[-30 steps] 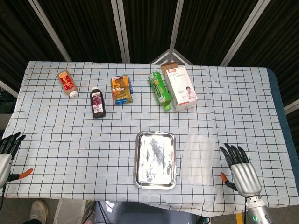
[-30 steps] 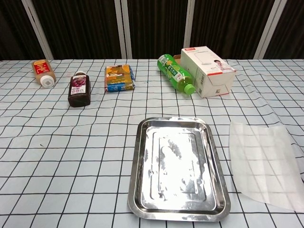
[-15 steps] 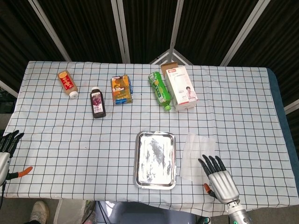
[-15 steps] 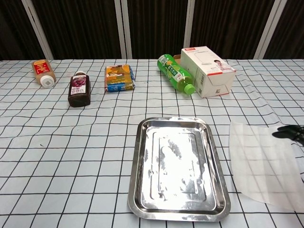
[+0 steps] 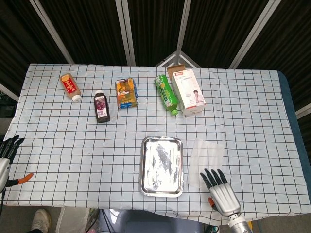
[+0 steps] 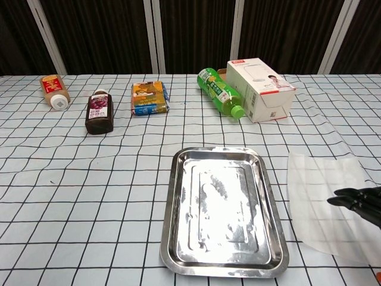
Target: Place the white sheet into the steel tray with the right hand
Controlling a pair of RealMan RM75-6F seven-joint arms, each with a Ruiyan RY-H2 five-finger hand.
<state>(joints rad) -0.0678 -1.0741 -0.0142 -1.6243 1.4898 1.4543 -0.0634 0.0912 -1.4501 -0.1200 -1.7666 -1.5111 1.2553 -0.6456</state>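
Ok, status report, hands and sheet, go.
Right hand open, fingers over near edge of white sheet. Left hand open at table edge. Sheet flat beside steel tray, nothing between.

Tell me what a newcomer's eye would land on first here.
The shiny steel tray at the near middle of the checked table, with the white sheet lying flat just to its right. The right hand, fingers spread, reaches over the sheet's near edge.

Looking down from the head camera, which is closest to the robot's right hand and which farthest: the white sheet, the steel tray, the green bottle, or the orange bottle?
From the right hand:
1. White sheet, under its fingers.
2. Steel tray, just left.
3. Green bottle, far side, lying beside the white box.
4. Orange bottle, far left corner.
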